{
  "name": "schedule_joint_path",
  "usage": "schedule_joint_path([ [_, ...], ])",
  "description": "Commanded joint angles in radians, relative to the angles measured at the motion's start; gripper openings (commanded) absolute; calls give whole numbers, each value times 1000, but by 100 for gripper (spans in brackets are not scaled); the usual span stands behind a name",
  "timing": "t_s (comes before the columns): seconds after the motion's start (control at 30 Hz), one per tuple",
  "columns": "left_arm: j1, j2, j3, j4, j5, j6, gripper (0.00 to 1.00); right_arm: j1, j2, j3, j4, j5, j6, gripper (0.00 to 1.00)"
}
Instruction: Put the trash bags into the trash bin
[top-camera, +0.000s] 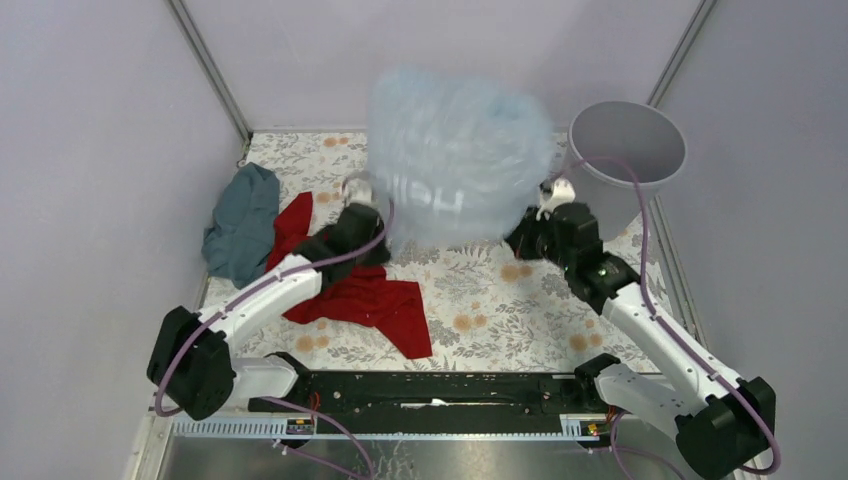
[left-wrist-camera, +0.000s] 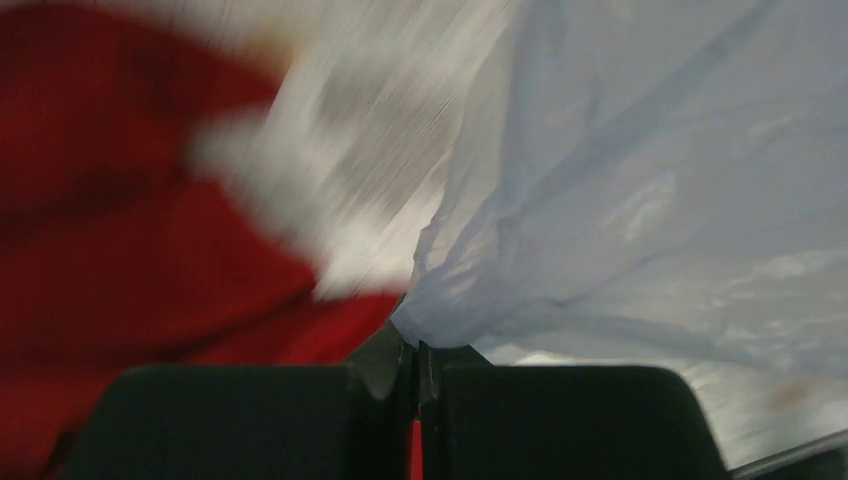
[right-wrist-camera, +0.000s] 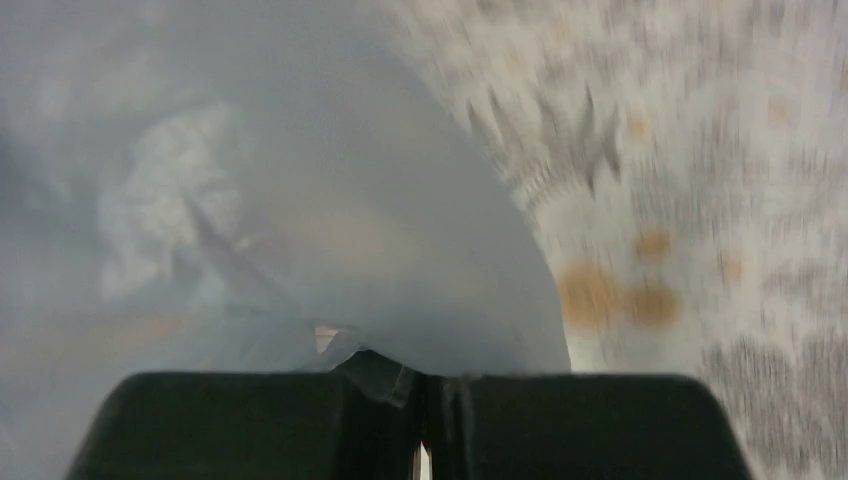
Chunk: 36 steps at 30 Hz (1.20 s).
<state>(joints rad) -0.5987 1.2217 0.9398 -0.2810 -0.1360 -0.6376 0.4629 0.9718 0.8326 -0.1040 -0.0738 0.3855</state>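
The pale blue trash bag (top-camera: 455, 160) billows up, blurred, over the middle back of the table, stretched between both arms. My left gripper (top-camera: 372, 205) is shut on its left edge; in the left wrist view the film (left-wrist-camera: 640, 200) bunches right at the closed fingertips (left-wrist-camera: 417, 350). My right gripper (top-camera: 545, 205) is shut on its right edge, and the bag (right-wrist-camera: 300, 220) fills the right wrist view above the closed jaws (right-wrist-camera: 425, 378). The light grey trash bin (top-camera: 627, 152) stands upright at the back right, just right of the bag and the right gripper.
A red cloth (top-camera: 360, 295) lies under the left arm; it also shows as a red cloth (left-wrist-camera: 130, 220) in the left wrist view. A teal-grey cloth (top-camera: 243, 222) lies at the left. The floral table cover (top-camera: 490, 300) is bounded by walls at the left, back and right.
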Motion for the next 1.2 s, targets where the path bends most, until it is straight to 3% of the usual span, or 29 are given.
schedule_joint_path([
  [0.0, 4, -180, -66, -70, 13, -33, 0, 3, -117, -21, -30, -34, 37, 0],
  [0.33, -7, -311, 122, -130, 179, 21, 0, 2, -42, 179, -157, -330, 45, 0],
  [0.57, -8, -274, 139, 47, 389, -82, 0, 13, -4, 208, -53, -458, 98, 7],
  [0.67, -21, -231, 111, 163, 461, -150, 0, 75, 41, 222, 2, -454, 131, 9],
  [0.87, -41, -173, 117, 191, 456, -166, 0, 222, 145, 273, 13, -336, 149, 20],
  [1.0, -41, -178, 117, 169, 441, -144, 0, 251, 186, 293, -5, -320, 123, 1],
  [1.17, -41, -179, 80, 196, 518, -157, 20, 252, 183, 270, -37, -339, 25, 0],
])
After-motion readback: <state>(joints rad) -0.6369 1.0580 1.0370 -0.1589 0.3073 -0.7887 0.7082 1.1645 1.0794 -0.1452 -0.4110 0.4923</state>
